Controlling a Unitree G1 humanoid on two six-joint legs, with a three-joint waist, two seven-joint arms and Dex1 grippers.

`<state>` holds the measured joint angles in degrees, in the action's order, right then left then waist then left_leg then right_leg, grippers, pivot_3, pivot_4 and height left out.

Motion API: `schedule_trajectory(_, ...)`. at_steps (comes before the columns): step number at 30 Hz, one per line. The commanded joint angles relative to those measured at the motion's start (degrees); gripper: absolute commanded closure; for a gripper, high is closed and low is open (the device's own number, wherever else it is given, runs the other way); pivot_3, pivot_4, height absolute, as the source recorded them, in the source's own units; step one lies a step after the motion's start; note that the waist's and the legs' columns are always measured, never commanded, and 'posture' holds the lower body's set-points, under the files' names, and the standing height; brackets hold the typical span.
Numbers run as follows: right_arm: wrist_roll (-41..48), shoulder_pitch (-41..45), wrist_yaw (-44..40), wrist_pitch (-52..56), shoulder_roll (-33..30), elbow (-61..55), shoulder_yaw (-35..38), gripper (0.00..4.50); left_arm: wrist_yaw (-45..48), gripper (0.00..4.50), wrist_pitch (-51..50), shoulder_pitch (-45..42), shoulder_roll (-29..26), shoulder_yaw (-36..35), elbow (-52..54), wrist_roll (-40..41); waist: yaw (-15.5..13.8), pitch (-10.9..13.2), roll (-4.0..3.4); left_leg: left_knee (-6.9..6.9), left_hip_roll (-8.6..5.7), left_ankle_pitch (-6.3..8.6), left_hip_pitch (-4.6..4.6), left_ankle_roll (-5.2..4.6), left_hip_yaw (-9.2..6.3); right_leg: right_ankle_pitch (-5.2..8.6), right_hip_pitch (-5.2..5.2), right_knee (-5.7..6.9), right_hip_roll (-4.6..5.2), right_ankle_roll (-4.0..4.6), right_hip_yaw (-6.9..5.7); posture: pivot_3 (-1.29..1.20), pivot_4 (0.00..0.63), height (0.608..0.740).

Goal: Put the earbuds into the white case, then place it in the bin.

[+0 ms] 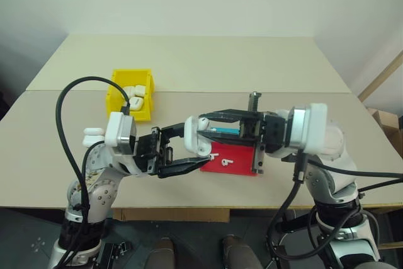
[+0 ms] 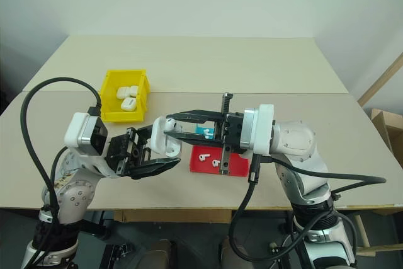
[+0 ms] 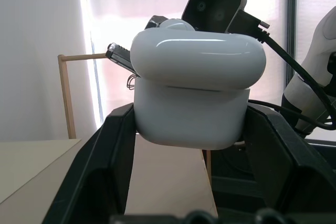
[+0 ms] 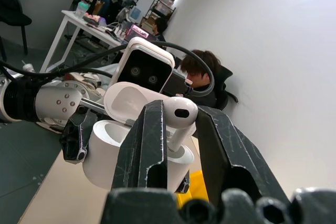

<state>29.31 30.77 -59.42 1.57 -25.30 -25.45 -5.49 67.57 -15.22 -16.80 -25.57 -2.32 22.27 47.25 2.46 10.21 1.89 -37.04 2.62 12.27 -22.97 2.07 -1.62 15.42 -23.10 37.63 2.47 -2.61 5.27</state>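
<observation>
Both end effectors meet above the near edge of the counter (image 1: 264, 67), raised clear of its surface. Left end effector (image 1: 192, 152) is clamped on the white case (image 1: 200, 145), its two black fingers (image 3: 100, 171) pressing the body of the case from either side; the lid stands open, hinged back. Right end effector (image 1: 204, 124) reaches in from the right, pointing left, and pinches one of the earbuds (image 4: 178, 116) between its fingers, narrowly closed on the stem. That earbud sits directly over the open mouth of the case, stem angled down toward it; whether it touches the case cannot be told.

Beneath and just right of the held case, a flat red-and-blue tray (image 1: 242, 159) lies on the counter near its front edge. A second earbud (image 1: 225, 161) rests on the red part of the tray, apart from both end effectors.

Further back and to the left stands the bin (image 1: 115, 99), yellow and open-topped, well apart from the held case. Several white cases (image 1: 133, 96) lie inside it. Another white case (image 1: 93, 133) lies at the near left, beside the left arm.
</observation>
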Motion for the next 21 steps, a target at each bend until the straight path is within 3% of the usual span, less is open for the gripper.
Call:
schedule_trajectory(1, -1.5, -0.2, 0.2, -0.5, -0.9, 0.2, -0.3, 3.84, 1.5, 1.72, 1.7, 0.0, 0.3, -0.4, 2.0, 1.2, 0.0, 0.0, 0.00, 0.00, 0.00, 0.00, 0.00, 0.00, 0.00, 0.00, 0.00, 0.00, 0.00, 0.00, 0.00, 0.00, 0.150, 0.740)
schedule_trajectory(19, -1.7, -0.6, -1.1, 0.0, -2.9, 0.2, -1.5, 3.84, 3.9, 1.72, 4.9, 3.2, 1.7, 0.4, 1.4, -1.3, 0.0, 0.0, 0.00, 0.00, 0.00, 0.00, 0.02, 0.00, 0.00, 0.00, 0.01, 0.01, 0.00, 0.00, 0.00, 0.00, 0.150, 0.740)
schedule_trajectory(21, -1.6, -0.5, -1.5, 0.0, -3.1, 0.3, -1.5, 3.14, 3.8, 1.72, 4.9, 3.2, 1.8, 0.4, 1.5, -1.4, 0.0, 0.0, 0.00, 0.00, 0.00, 0.00, 0.02, 0.00, 0.00, 0.00, 0.01, 0.01, 0.00, 0.00, 0.00, 0.00, 0.150, 0.740)
